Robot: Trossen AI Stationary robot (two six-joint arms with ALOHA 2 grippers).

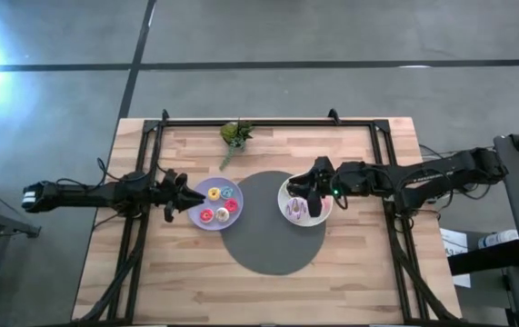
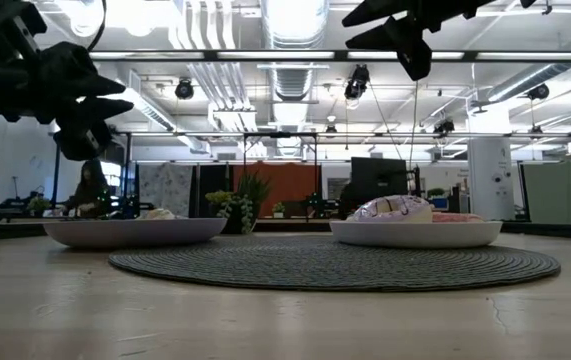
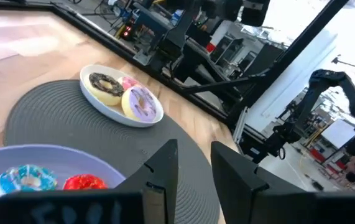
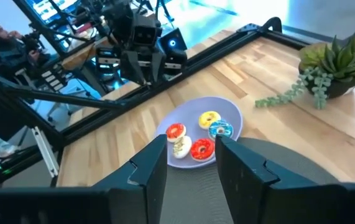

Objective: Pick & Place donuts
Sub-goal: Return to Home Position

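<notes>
Overhead straight down, low level across the table [image 1: 195,282], wrist views behind their jaws, round mat [image 1: 268,247] common to all.

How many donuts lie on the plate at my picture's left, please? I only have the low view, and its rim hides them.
Observer: Five, on the purple plate: a yellow donut, a blue donut, a white donut and two red donuts.
Operator: And what does the other plate hold?
Observer: The white plate holds three: a brown-frosted donut, a pink donut and a lavender-frosted donut.
</notes>
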